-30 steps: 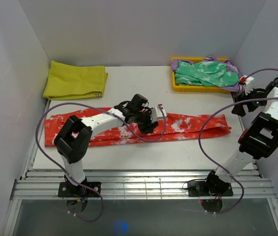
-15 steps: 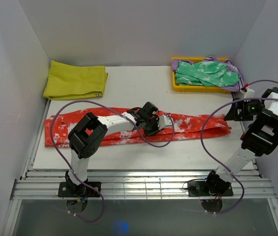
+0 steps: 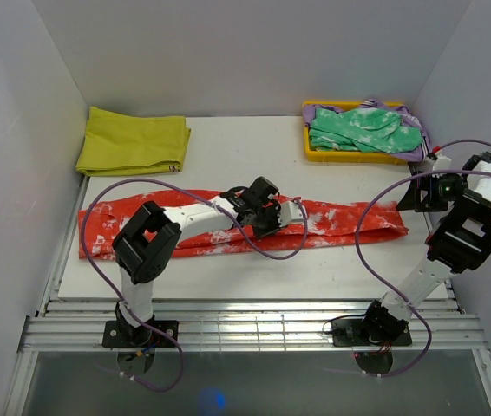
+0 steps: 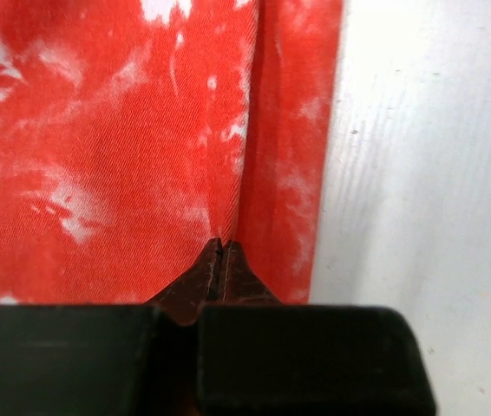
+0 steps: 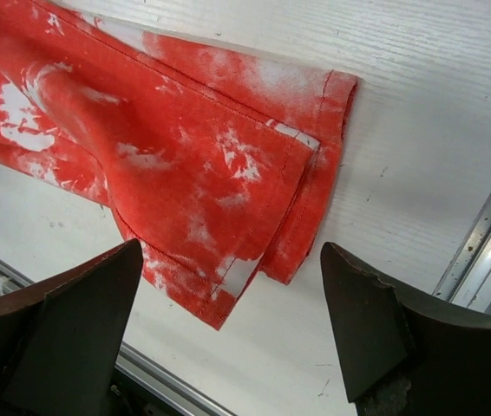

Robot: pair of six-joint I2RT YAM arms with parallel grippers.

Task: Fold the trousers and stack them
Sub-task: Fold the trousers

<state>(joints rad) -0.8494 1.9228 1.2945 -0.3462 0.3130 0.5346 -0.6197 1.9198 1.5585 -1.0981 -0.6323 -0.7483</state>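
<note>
Presently, trousers (image 3: 341, 217) lie lengthwise across table (image 3: 245, 147), twill weave, red-orange blotched white; left gripper (image 4: 220, 251) clamped on a mid-length fold (tips meeting at the crease); right gripper (image 5: 230, 260) jaws wide apart above the stitched right end; yellow cloth (image 3: 133, 140) rear left; green garment (image 3: 363, 128) in tray (image 3: 308, 149).

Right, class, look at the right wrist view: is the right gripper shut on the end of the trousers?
No, the right gripper is wide open, and the end of the trousers lies ungripped beyond it.
</note>
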